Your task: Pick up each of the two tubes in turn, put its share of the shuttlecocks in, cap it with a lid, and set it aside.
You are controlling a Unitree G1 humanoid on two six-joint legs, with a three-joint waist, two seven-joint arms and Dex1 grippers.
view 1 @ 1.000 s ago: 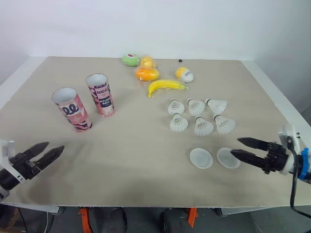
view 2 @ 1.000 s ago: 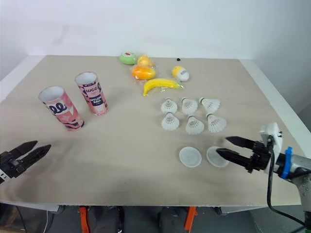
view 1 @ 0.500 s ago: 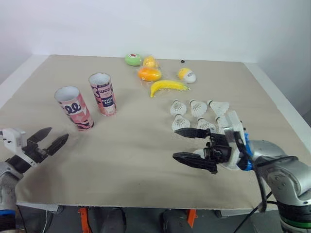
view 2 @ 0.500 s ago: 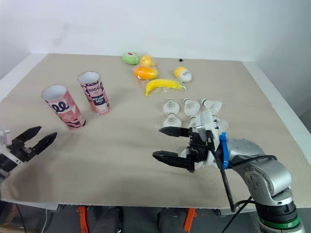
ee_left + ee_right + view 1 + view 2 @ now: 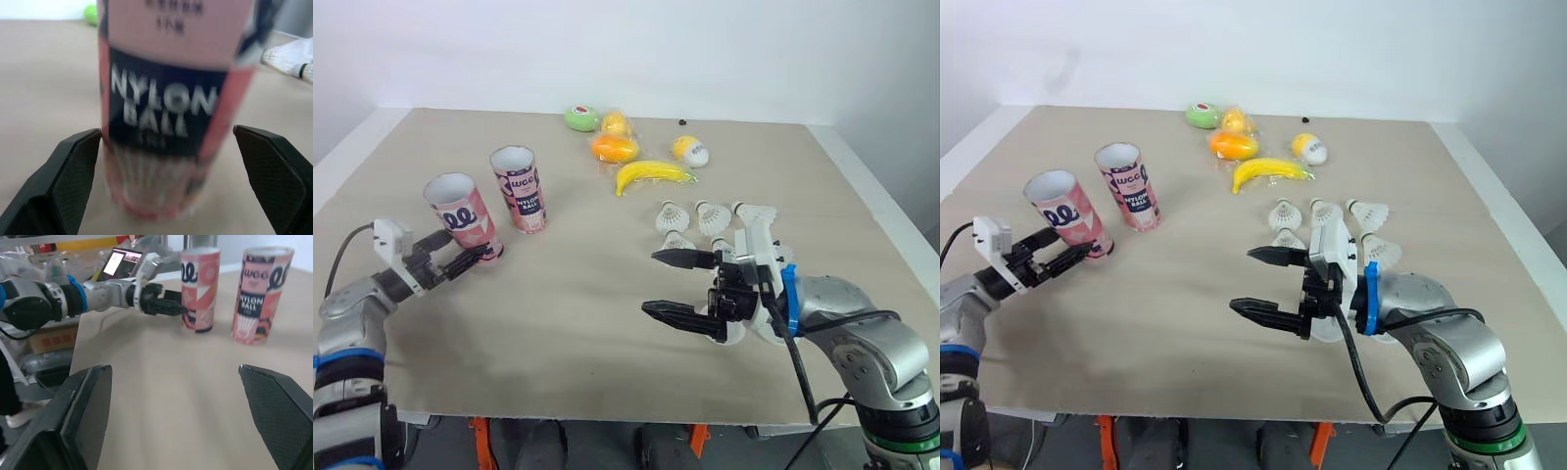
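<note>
Swung the left gripper in from the near edge of the beige bench since half a second back. Fingers spread, tips now just beside the base of the nearer pink cardboard tube (not clamping it). Still standing upright where it was, same as the farther pink "NYLON BALL" tube next to it. Barely nudged the right gripper: still wide apart, hovering in front of the white feather shuttlecocks.

beige table carries two pink tubes, shuttlecocks, a banana, other fruit.
</note>
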